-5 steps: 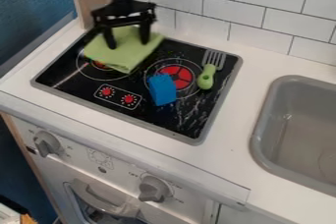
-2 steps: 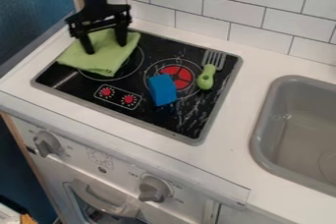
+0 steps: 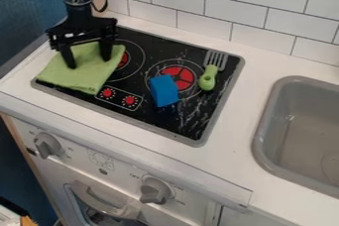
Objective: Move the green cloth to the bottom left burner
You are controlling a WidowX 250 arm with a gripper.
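on left part of cooktop (image 3: 159, 44), your one gripper (image 3: 89, 63) has two fingers spread apart, tips down at one green cloth (image 3: 86, 76). you have cloth across cooktop's left edge, near its front left corner, partly hiding left burner (image 3: 123, 60), one of two. at cooktop's right burner (image 3: 177, 74), one blue block (image 3: 163, 91), one green-handled fork (image 3: 208, 79). right of cooktop, one sink (image 3: 263, 121). below cooktop's front, two knobs (image 3: 155, 190).

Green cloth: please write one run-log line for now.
cloth: over stovetop left edge | gripper: open, at cloth | blue block: stovetop
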